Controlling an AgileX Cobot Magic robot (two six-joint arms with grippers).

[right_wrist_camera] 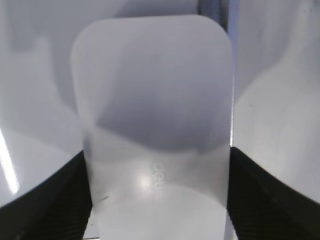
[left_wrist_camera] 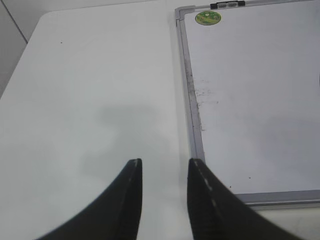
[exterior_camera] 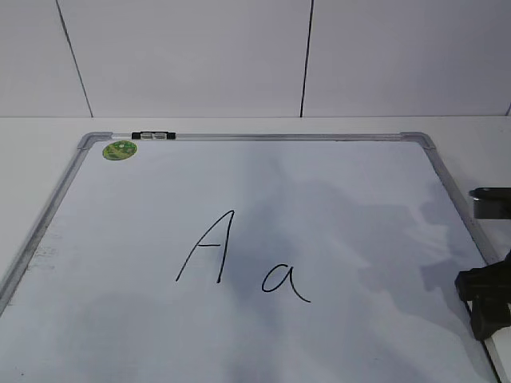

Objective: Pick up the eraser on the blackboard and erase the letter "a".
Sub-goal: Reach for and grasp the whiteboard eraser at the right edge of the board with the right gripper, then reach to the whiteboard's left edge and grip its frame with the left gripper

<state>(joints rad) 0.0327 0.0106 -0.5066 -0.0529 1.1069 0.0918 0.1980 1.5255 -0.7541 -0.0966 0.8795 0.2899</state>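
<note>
The eraser (right_wrist_camera: 155,90), a white rounded block with faint grey lettering, fills the right wrist view. My right gripper (right_wrist_camera: 156,160) is shut on it, one black finger against each side. In the exterior view this gripper (exterior_camera: 483,303) is at the right edge, over the blackboard's (exterior_camera: 255,137) right frame, and the eraser is not clear there. The letter "a" (exterior_camera: 285,283) is in thin black marker, near the board's middle and left of the right gripper. My left gripper (left_wrist_camera: 165,162) is open and empty over the bare table, just left of the blackboard's frame (left_wrist_camera: 192,115).
A taller capital "A" (exterior_camera: 206,249) stands left of the "a". A round green magnet (exterior_camera: 120,149) sits at the board's far left corner and also shows in the left wrist view (left_wrist_camera: 208,18). A black clip (exterior_camera: 153,136) sits on the far frame. A dark-and-grey part (exterior_camera: 489,201) shows at the right edge.
</note>
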